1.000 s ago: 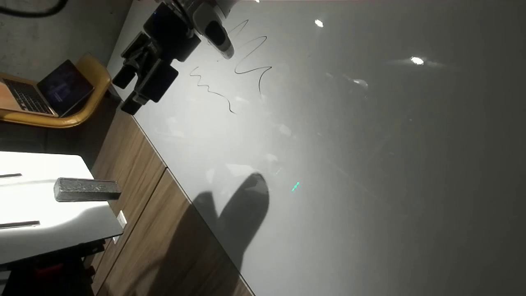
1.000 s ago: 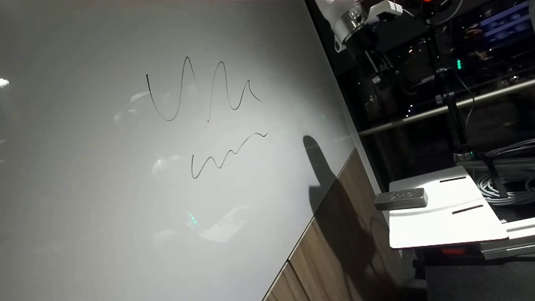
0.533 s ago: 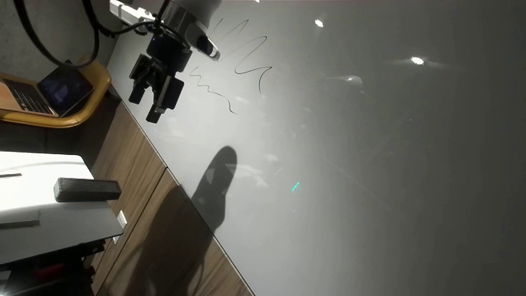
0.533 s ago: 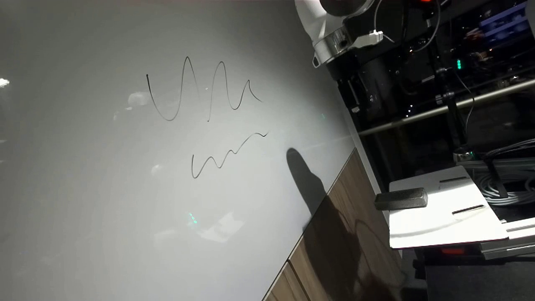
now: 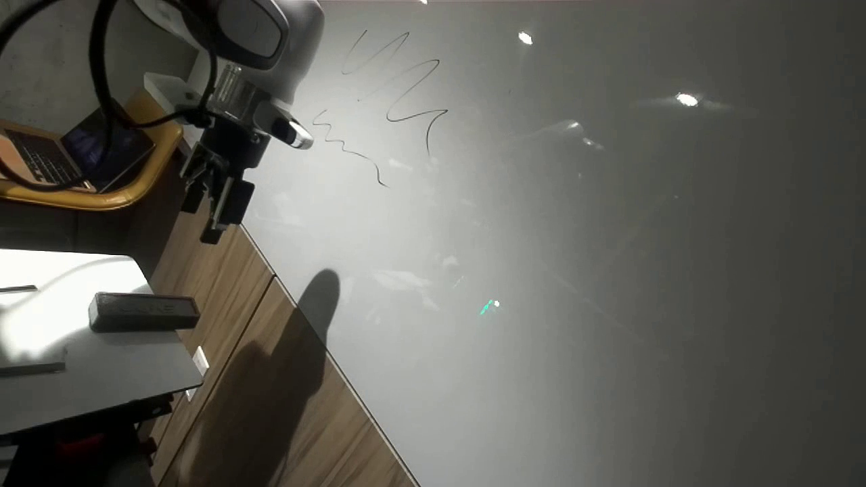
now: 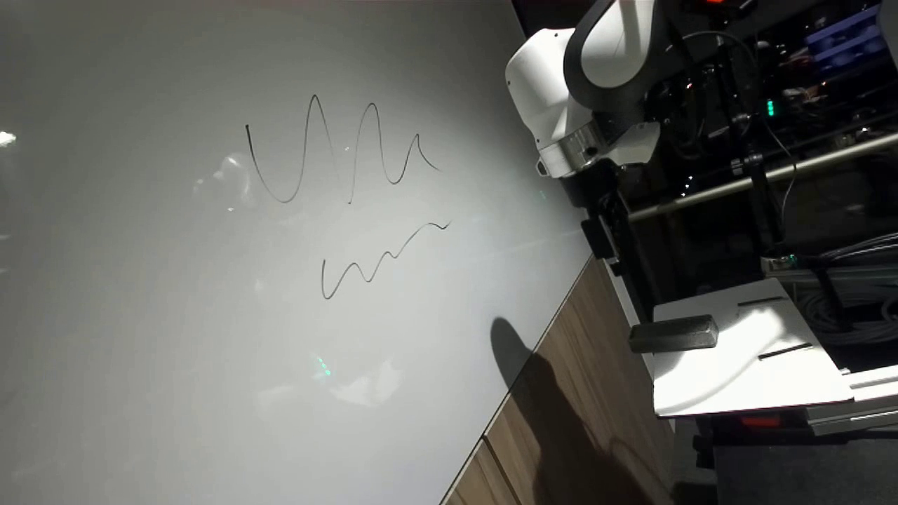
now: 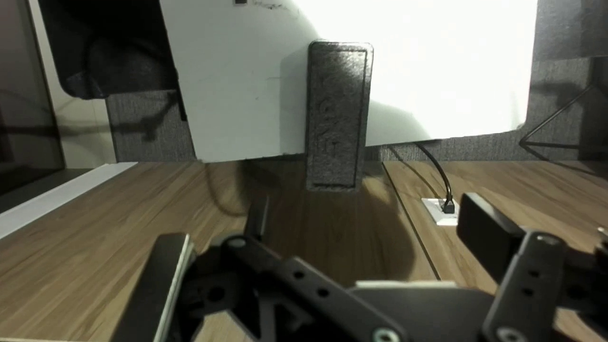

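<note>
Whiteboard [image 6: 175, 315] with black scribbles [image 6: 368, 281], wood panel [image 7: 118, 228] alongside, dark block [image 7: 338, 116] on white plate [image 7: 228, 104].
Block on the plate, one end out past the plate's edge; near gripper [image 5: 201, 219], apart from it. Gripper in midair in both exterior views, fingers [image 7: 489, 237] parted wide. To the right of block in wrist view, white socket [image 7: 437, 214] in the panel with black plug [image 7: 448, 207]. Off in an exterior view, laptop [image 5: 125, 145] on yellow chair [image 5: 122, 198], partly behind a looping cable [image 5: 99, 67]. Long shadow [image 5: 264, 392] over panel and onto whiteboard; plate brightly lit across one part.
</note>
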### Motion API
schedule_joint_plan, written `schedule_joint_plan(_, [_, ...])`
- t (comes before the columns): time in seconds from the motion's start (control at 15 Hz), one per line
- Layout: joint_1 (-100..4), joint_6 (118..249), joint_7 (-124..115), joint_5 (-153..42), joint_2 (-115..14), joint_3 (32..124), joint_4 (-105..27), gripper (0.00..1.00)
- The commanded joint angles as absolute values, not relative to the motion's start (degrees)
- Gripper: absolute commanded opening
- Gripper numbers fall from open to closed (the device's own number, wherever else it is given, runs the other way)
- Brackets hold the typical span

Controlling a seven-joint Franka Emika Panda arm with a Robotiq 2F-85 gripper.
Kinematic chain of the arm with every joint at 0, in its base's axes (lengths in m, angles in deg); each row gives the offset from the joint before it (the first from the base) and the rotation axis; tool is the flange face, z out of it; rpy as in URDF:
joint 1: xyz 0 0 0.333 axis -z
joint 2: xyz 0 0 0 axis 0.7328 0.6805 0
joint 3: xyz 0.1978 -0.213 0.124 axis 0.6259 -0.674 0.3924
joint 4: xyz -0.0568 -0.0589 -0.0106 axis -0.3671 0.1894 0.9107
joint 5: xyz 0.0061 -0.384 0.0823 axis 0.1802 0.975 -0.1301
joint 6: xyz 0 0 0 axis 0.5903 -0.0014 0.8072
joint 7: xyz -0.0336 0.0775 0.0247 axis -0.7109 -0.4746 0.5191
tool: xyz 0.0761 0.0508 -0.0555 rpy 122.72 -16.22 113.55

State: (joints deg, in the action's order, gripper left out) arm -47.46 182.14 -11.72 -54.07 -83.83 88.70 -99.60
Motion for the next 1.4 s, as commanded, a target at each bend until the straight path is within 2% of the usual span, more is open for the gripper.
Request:
schedule_joint_plan(0.0, [-49.18,186.28,-15.59,-53.80,-81.70,90.36,-102.30,1.00])
schedule_joint_plan(0.73, [-46.83,196.33,-17.87,-48.84,-72.17,88.18,-105.36,1.00])
schedule_joint_plan(1.33, [-46.59,199.59,-17.84,-45.17,-69.46,86.01,-105.24,1.00])
